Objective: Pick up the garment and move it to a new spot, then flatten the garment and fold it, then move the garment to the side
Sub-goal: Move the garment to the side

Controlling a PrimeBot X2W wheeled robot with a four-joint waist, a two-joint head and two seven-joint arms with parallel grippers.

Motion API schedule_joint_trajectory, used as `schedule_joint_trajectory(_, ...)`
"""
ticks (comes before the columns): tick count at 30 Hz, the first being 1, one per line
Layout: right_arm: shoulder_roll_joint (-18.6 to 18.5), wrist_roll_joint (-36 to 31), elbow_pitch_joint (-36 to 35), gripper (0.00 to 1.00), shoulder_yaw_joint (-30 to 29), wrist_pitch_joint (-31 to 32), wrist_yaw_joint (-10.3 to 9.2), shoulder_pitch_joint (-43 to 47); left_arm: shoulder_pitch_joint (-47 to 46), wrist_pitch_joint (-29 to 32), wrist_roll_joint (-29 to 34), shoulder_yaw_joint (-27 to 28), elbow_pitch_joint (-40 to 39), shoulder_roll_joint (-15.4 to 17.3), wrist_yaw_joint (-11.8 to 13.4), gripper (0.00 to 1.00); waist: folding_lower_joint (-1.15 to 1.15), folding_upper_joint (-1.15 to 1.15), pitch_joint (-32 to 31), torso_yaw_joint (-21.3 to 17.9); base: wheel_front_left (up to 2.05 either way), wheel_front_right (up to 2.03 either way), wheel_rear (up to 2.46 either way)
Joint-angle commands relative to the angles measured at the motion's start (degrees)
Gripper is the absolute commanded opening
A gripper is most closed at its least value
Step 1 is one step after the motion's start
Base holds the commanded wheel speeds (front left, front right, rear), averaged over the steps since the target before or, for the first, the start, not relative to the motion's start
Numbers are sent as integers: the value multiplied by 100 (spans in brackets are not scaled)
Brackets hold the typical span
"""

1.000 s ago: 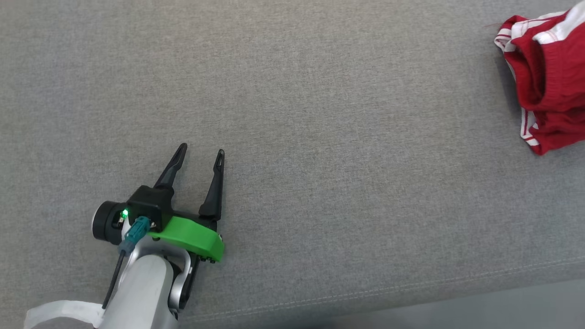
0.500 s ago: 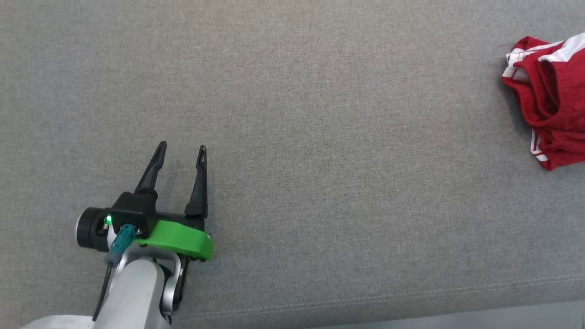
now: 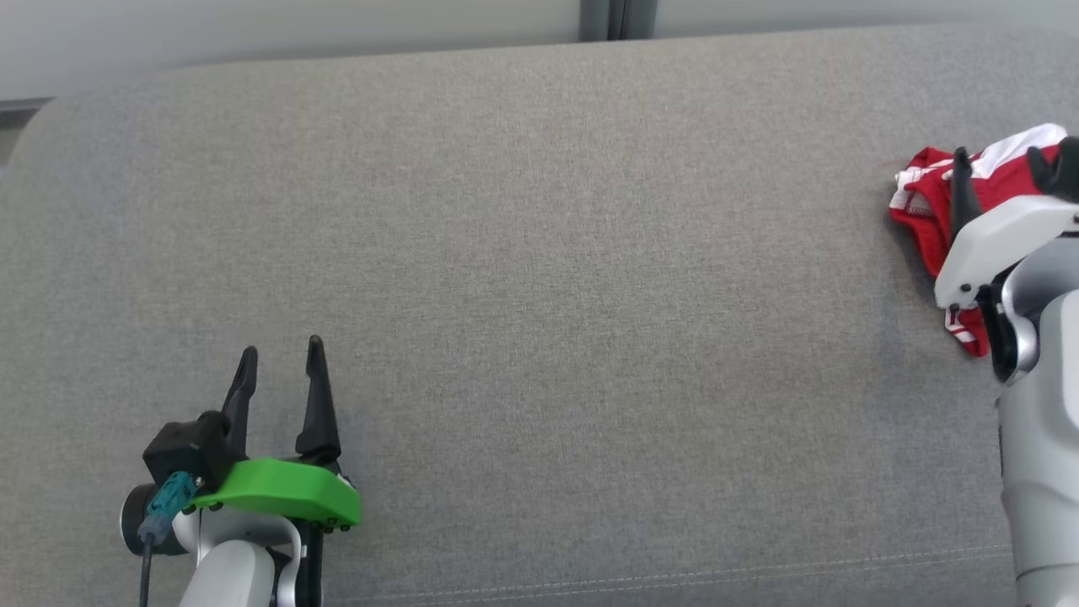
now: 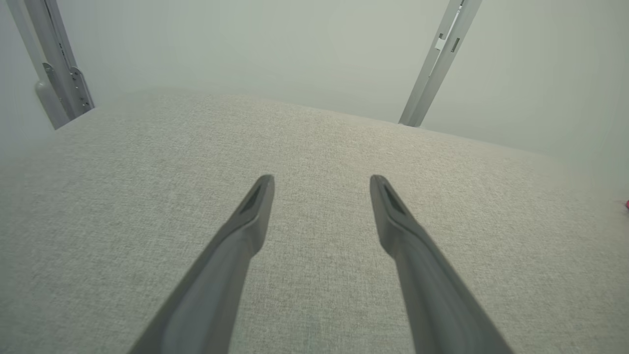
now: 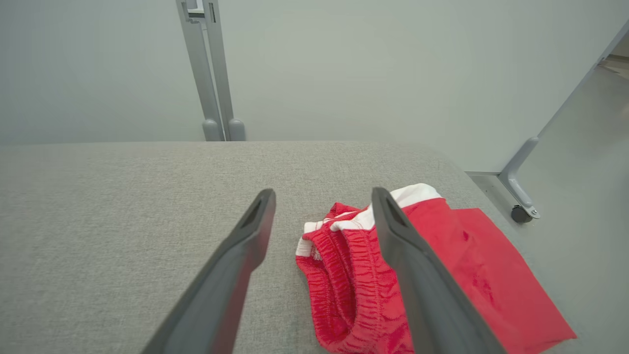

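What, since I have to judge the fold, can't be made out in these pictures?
Head view: the garment is partly behind the right gripper and cut by the right edge.
Right wrist view: its near end runs off the bottom edge; one finger covers a strip.
Left wrist view: red speck at the right edge, too small to identify.

**A:** Where's the left tool?

**B:** Lower left in the head view. Its fingers point up and are spread apart. It sits on the pale left forearm, with a green collar at the wrist.

**A:** And the right tool?

**B:** Far right, higher up, with both dark fingers standing wide apart. Its white wrist housing is tilted, and the right forearm rises from the bottom edge.
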Motion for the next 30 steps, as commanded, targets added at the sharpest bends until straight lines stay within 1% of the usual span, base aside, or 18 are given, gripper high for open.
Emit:
schedule_joint_trajectory(1,4,54,-31,100,14,-65,-10,141,85,0,-10,35,19,61,34,100,0,0,-409,154,0,0,0)
schedule_joint_trajectory(3,47,189,-130,100,140,-250,-10,395,145,31,-24,78,47,121,65,100,0,0,-575,237,0,0,0)
schedule_joint_trajectory(5,156,330,-242,100,189,-427,-9,641,221,45,-38,105,40,159,96,100,0,0,-725,309,0,0,0)
schedule_joint_trajectory(6,257,509,-369,100,248,-583,-9,882,301,44,-65,146,18,228,94,100,0,0,-849,379,0,0,0)
schedule_joint_trajectory(10,450,851,-640,100,473,-874,-8,1378,449,-1,0,149,-76,349,4,100,0,0,-1029,479,0,0,0)
schedule_joint_trajectory(13,558,1101,-869,100,607,-1084,-8,1731,572,-33,183,71,-209,467,-73,100,0,0,-1099,533,0,0,0)
schedule_joint_trajectory(15,614,1234,-1007,100,661,-1192,-8,1964,677,-57,290,20,-315,486,-125,100,0,0,-1121,562,0,0,0)
schedule_joint_trajectory(19,673,1403,-1252,100,818,-1352,-8,2362,888,-71,432,72,-487,405,-197,100,0,0,-1160,595,0,0,0)
schedule_joint_trajectory(24,690,1479,-1421,100,1059,-1494,-8,2763,1176,-74,496,286,-573,234,-269,100,0,0,-1208,624,0,0,0)
schedule_joint_trajectory(30,695,1620,-1312,100,1154,-1640,-8,3087,1318,-75,612,417,-401,105,-497,100,0,0,-1245,679,0,0,0)
